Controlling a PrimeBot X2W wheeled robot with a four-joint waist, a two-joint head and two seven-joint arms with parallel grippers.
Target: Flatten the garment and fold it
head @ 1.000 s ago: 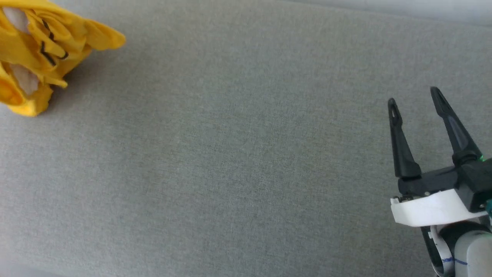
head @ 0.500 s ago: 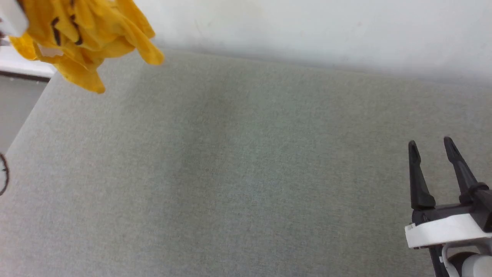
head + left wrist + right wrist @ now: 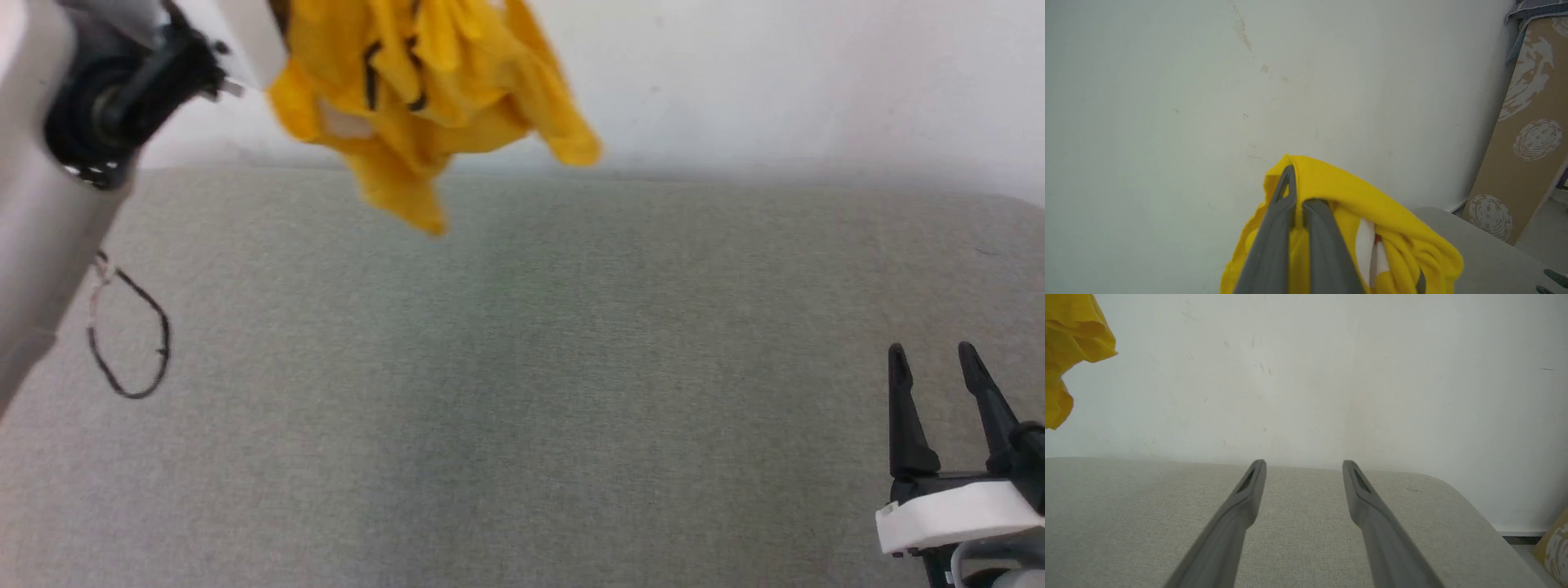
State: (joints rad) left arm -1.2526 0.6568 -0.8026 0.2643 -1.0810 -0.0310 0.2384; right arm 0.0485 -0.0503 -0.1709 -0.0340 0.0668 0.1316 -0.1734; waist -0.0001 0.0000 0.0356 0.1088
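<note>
A: What takes up the most room?

B: A pale wall (image 3: 775,73) at the back, and below it a grey cloth-covered table (image 3: 522,367) running across the head view. In the left wrist view a tan patterned board (image 3: 1527,122) leans at the right, cut off by the edge.

A: And the robot?

B: Its left arm (image 3: 41,163) fills the upper left corner of the head view, partly out of frame. The left gripper (image 3: 1299,185) has its fingers pinched together on a fold of the shirt (image 3: 424,90).

A: Where is the shirt?

B: It hangs bunched from that gripper, in front of the wall and above the table's far left part, with its lowest tip clear of the cloth. Its top is cut off by the frame. Black marks and a pale patch show among the folds, and the left wrist view shows a bit of white and red, but the print cannot be read.

A: The other side?

B: The right gripper (image 3: 932,353) sits low at the right over the table, fingers spread, nothing between them, well apart from the shirt.

A: Anything smaller?

B: A thin black cord (image 3: 166,335) loops beside the left arm; whether it touches the table cannot be told.
</note>
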